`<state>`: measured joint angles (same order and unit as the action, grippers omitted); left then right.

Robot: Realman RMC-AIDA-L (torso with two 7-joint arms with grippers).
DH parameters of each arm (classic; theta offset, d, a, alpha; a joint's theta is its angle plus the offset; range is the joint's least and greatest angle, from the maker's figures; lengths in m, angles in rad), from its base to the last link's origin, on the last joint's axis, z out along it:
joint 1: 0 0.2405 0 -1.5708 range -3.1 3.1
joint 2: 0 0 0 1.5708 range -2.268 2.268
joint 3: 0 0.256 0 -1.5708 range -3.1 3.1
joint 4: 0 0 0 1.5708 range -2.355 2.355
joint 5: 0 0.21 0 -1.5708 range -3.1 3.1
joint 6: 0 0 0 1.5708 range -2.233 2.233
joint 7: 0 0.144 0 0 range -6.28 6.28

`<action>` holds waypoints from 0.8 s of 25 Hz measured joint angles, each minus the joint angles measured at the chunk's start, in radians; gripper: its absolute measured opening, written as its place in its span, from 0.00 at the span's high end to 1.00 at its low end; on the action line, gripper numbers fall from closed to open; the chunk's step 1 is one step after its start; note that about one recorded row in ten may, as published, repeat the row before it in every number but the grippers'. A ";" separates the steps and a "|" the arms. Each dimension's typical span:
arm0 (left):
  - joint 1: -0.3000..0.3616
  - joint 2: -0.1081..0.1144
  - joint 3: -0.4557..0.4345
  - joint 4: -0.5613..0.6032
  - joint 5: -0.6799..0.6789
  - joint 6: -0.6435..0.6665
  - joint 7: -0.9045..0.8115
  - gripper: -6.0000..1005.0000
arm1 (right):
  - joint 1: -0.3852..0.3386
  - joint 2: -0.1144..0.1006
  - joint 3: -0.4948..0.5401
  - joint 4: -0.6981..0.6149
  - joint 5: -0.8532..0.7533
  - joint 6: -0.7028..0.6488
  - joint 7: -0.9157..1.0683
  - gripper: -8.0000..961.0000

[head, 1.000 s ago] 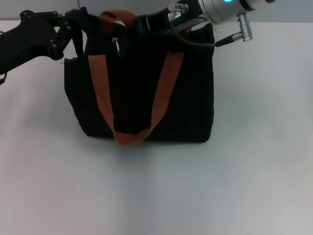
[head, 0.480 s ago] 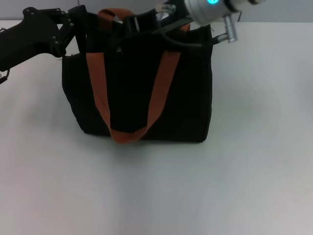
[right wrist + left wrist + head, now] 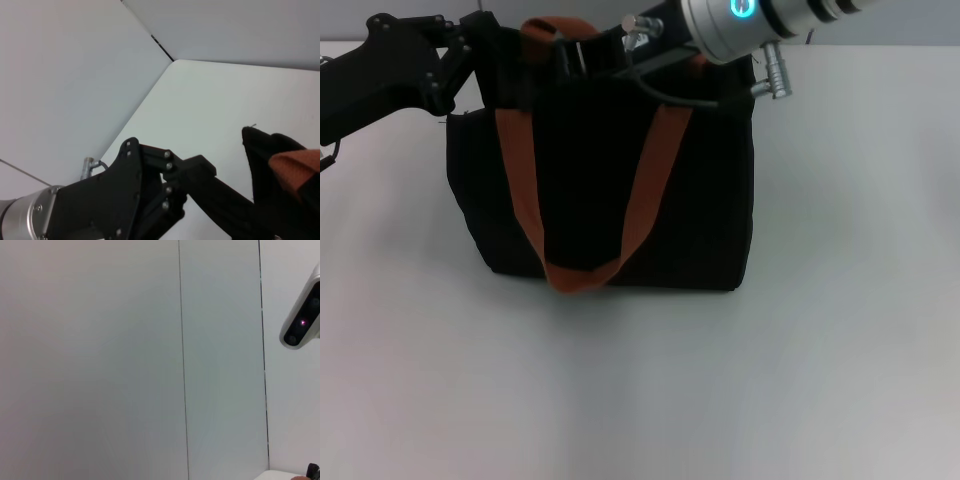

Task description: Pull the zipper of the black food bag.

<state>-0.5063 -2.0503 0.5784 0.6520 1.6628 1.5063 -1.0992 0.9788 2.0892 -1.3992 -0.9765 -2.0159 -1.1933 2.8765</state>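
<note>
The black food bag (image 3: 590, 210) stands upright on the white table, its orange-brown handle (image 3: 520, 170) hanging down the front. My left gripper (image 3: 480, 45) is shut on the bag's top left corner. The right wrist view shows it (image 3: 225, 195) reaching to that corner (image 3: 265, 150). My right gripper (image 3: 575, 52) sits on the bag's top edge, just beside the rear handle. The zipper and its pull tab are hidden behind the right gripper.
The white table (image 3: 640, 400) stretches open in front of the bag and to its right. The left wrist view shows only a pale wall and a grey camera housing (image 3: 300, 322) at its edge.
My right arm has slid left along the bag's top edge, covering the silver pull tab that showed a second ago. The bag shifted slightly left; the left gripper rose a little.
</note>
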 joint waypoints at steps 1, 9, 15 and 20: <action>0.000 0.000 0.000 0.000 0.000 0.000 0.000 0.97 | -0.004 -0.001 0.003 -0.002 -0.002 -0.005 0.000 0.68; 0.002 0.002 0.000 0.000 0.000 -0.011 -0.001 0.97 | -0.035 -0.008 0.064 -0.092 -0.071 -0.072 0.019 0.68; 0.004 0.002 0.000 0.000 0.000 -0.010 -0.003 0.97 | -0.034 -0.008 0.066 -0.096 -0.108 -0.074 0.023 0.68; 0.002 0.001 0.000 0.000 0.000 -0.001 -0.005 0.97 | -0.021 -0.004 0.058 -0.063 -0.108 -0.038 0.019 0.68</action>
<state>-0.5041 -2.0493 0.5782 0.6521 1.6628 1.5050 -1.1038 0.9573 2.0850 -1.3410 -1.0398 -2.1235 -1.2312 2.8960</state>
